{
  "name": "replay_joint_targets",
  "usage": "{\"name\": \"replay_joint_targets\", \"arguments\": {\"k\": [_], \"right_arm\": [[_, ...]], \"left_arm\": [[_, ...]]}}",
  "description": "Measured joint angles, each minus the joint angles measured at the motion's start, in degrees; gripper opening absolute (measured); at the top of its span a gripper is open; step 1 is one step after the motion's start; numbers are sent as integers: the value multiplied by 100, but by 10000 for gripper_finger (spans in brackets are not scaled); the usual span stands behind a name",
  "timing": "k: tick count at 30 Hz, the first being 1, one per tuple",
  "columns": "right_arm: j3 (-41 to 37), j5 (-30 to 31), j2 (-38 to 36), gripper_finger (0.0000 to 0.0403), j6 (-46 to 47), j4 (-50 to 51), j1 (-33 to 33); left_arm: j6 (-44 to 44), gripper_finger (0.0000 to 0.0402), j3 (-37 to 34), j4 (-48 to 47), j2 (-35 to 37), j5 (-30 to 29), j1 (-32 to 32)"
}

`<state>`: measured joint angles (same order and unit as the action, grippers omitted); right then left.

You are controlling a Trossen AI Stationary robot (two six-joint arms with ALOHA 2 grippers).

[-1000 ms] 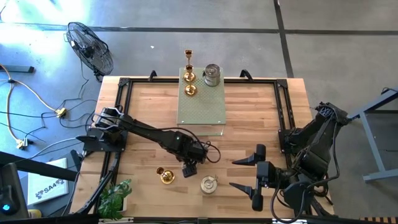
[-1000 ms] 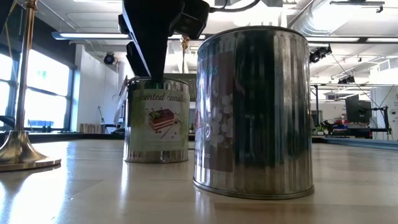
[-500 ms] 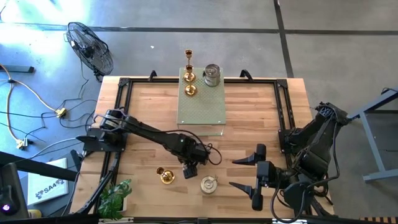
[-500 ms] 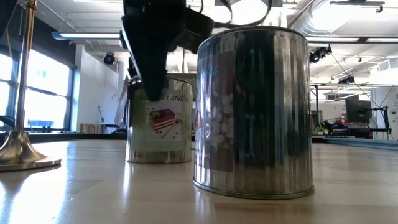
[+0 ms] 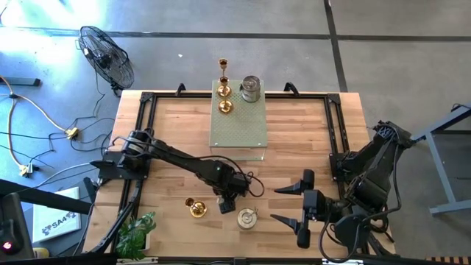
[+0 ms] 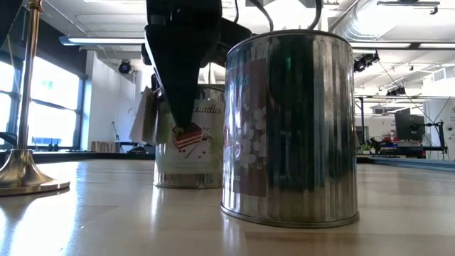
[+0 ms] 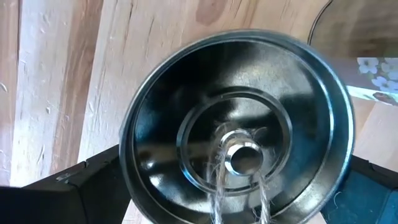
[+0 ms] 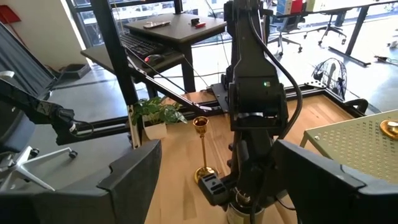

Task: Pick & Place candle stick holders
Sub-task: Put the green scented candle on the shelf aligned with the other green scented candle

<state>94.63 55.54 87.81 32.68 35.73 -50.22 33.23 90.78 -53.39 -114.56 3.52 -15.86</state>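
A squat silver holder (image 7: 239, 124), a labelled tin (image 6: 192, 153), stands upright on the wood. My left gripper (image 5: 224, 197) comes down over it, open, one finger on each side of its wall. A second silver holder (image 6: 288, 128) stands nearer the front edge (image 5: 246, 218). To its left a gold holder (image 5: 195, 209) rests on its round base (image 6: 21, 181). Two gold holders (image 5: 224, 99) and a silver one (image 5: 251, 88) stand on the pale green box (image 5: 239, 129). My right gripper (image 5: 285, 205) hangs open at the front right, clear of everything. My left gripper comes at the silver holder from above, pointing down. Its open fingers (image 7: 62, 196) flank the outer wall just below the rim (image 7: 134, 186), and one finger (image 6: 178, 92) stands before the label. The holder sits upright on the table. Whether the fingers touch the wall, I cannot tell.
A black frame (image 5: 143, 99) runs round the table's edges. A small green plant (image 5: 136, 232) stands at the front left corner. Bare wood lies between the green box and the grippers. A fan (image 5: 107, 55) stands on the floor beyond the table.
My left gripper has come down over the labelled silver holder, so that its fingers now reach down alongside the wall. The holder has slid a little toward the table's right edge and stays upright.
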Motion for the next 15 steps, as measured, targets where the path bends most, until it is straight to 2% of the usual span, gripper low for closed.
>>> {"name": "replay_joint_targets", "arguments": {"k": [15], "right_arm": [[0,1,0,307,-78,4,46]], "left_arm": [[2,399,0,146,0,44,0]]}}
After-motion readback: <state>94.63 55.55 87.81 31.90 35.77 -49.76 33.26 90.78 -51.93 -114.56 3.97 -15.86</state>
